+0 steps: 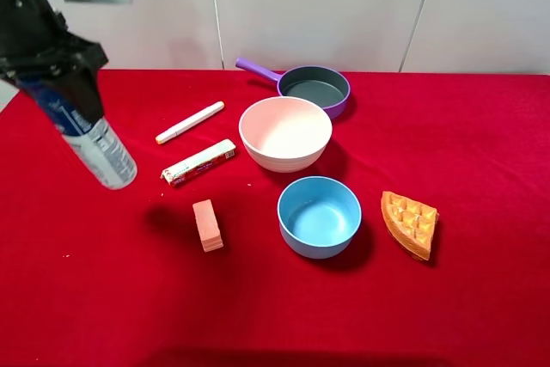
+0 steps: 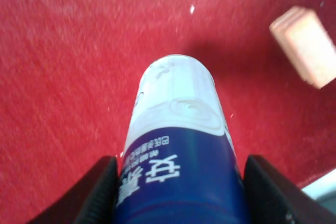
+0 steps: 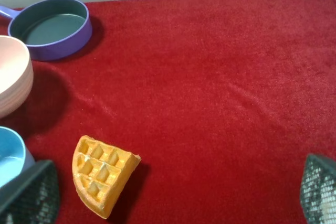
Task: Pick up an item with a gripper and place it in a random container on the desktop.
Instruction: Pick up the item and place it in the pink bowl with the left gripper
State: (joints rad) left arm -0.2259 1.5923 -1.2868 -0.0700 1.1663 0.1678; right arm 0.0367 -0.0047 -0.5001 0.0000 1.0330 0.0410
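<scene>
My left gripper [image 1: 64, 92] is shut on the bottle [image 1: 96, 142] and holds it tilted in the air over the left side of the red desktop [image 1: 481, 169]. The claw covers the bottle's upper end and cap, and its white lower end points down and to the right. In the left wrist view the bottle [image 2: 178, 145] sits between the two black fingers [image 2: 100, 192]. The pale pink bowl [image 1: 285, 132] stands empty in the middle of the table, well to the right of the bottle. My right gripper [image 3: 173, 192] is open and empty, above the cloth near the waffle.
A white marker [image 1: 190, 122], a wrapped bar [image 1: 199, 162] and a pink block [image 1: 207, 224] lie between bottle and bowl. A purple-handled pan [image 1: 314, 88] sits behind the bowl, a light-blue bowl [image 1: 319, 216] in front, and a waffle piece [image 1: 411, 223] to the right.
</scene>
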